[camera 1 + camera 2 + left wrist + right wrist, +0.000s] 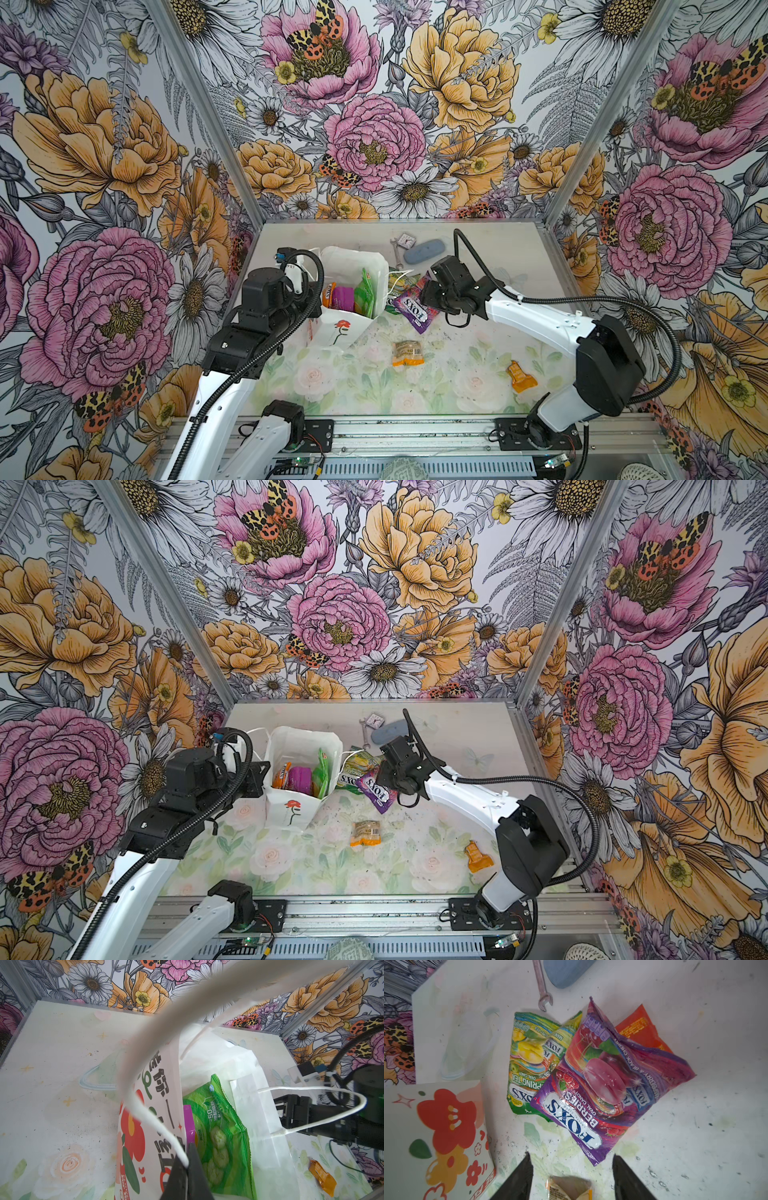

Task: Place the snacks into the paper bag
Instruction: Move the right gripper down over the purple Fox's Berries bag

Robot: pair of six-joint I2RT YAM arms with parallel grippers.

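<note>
The white paper bag (338, 328) stands upright at the left-centre, and my left gripper (188, 1164) is shut on its cord handle at the rim. Inside it sit a green Lay's bag (220, 1126), a purple packet (343, 297) and an orange packet (328, 294). Right of the bag, a purple Fox's bag (602, 1088) lies on the table over a green Fox's bag (533, 1064) and a red-orange packet (641, 1030). My right gripper (571, 1156) hovers open by the purple bag's corner, holding nothing. Two small orange packets (408, 353) (521, 377) lie nearer the front.
A metal wrench (397, 253), a blue-grey oval case (424, 251) and a small square clock (403, 240) lie at the back of the table. Flowered walls close in the left, back and right sides. The arm bases stand on the front rail (415, 432).
</note>
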